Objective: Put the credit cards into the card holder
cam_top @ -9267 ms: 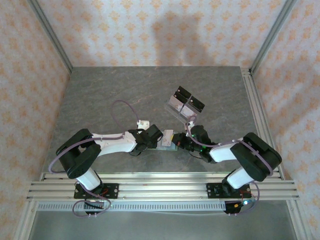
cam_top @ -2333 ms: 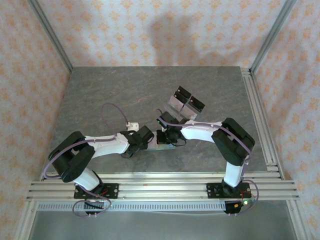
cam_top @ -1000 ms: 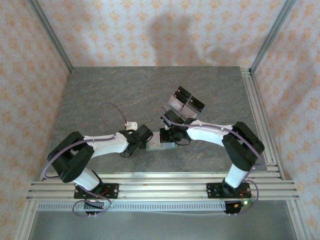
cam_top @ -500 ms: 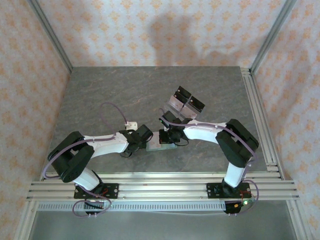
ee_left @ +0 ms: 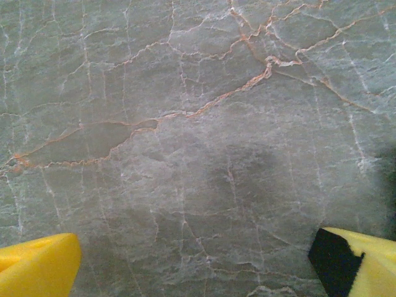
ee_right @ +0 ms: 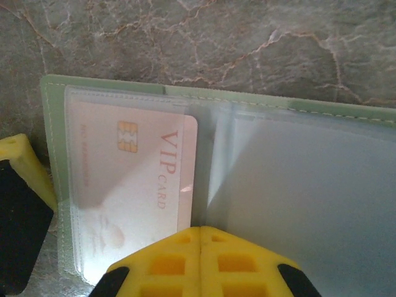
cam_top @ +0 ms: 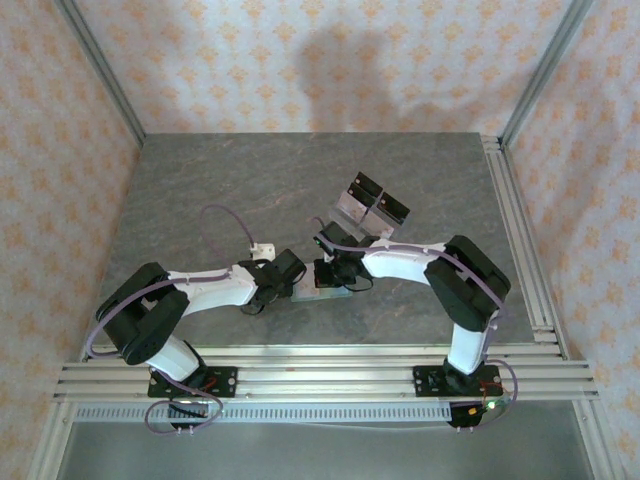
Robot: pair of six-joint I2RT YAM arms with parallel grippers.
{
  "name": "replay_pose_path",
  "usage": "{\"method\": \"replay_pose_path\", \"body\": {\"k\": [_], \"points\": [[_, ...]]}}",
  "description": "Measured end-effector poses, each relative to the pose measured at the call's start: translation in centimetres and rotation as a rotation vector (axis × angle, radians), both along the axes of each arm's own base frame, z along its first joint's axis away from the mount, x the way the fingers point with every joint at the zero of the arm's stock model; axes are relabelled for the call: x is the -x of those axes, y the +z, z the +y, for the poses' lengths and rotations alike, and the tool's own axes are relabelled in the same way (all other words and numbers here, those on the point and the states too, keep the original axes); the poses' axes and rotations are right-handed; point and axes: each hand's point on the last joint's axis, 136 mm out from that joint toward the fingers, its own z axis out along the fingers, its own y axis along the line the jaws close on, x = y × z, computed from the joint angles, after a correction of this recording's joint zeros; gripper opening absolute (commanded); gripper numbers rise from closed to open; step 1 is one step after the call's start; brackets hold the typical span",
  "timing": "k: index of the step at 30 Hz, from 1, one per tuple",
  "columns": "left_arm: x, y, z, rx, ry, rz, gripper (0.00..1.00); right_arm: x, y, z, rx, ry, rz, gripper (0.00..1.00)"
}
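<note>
The sage-green card holder point(ee_right: 124, 86) lies open on the table, its clear sleeves facing up. A pale pink VIP credit card point(ee_right: 133, 185) sits inside its left sleeve; the right sleeve looks empty. My right gripper point(ee_right: 200, 238) is shut, its yellow tips pressed together at the holder's middle fold. From above, the card holder point(cam_top: 322, 293) lies between the right gripper point(cam_top: 332, 272) and the left gripper point(cam_top: 292, 283). The left gripper point(ee_left: 198, 269) is open over bare table. A yellow and black finger point(ee_right: 18, 204) stands at the holder's left edge.
A clear acrylic stand with black panels point(cam_top: 372, 205) stands just behind the right gripper. The marbled grey table point(cam_top: 200, 190) stretches out to the left and back. Aluminium rails point(cam_top: 320, 375) run along the near edge.
The right arm's elbow has swung a little while its gripper stays over the open card holder. The left arm has held still over the last second.
</note>
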Motion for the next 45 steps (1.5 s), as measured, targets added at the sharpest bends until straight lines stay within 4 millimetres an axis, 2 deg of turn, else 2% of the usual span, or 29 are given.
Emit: {"method": "replay_pose_path", "body": {"k": [15,16,19,23,25,28,34,39,45], "points": [[0.0,0.0,0.0,0.001,0.000,-0.001,1.00,0.3,0.2,1.3,-0.009,0.052,0.012,0.06],[0.0,0.0,0.0,0.001,0.000,-0.001,1.00,0.4,0.2,1.2,-0.008,0.054,0.011,0.08],[0.0,0.0,0.0,0.001,0.000,-0.001,1.00,0.3,1.0,1.0,-0.007,0.054,-0.004,0.23],[0.0,0.0,0.0,0.002,0.000,-0.002,1.00,-0.3,4.0,0.5,-0.028,0.055,-0.074,0.43],[0.0,0.1,0.0,0.001,0.000,-0.001,1.00,-1.0,5.1,0.0,-0.022,0.052,-0.107,0.47],[0.1,0.1,0.1,-0.001,0.000,0.001,1.00,-2.1,5.7,-0.8,0.004,0.046,-0.135,0.49],[0.1,0.3,0.2,-0.005,0.000,0.002,1.00,-3.0,4.8,-1.5,0.082,0.071,-0.141,0.50],[0.2,0.4,0.3,-0.010,-0.003,0.004,1.00,-2.8,3.1,-1.9,0.131,0.094,-0.118,0.50],[0.3,0.4,0.3,-0.011,-0.004,0.005,1.00,-2.9,2.1,-2.3,0.168,0.101,-0.115,0.51]]}}
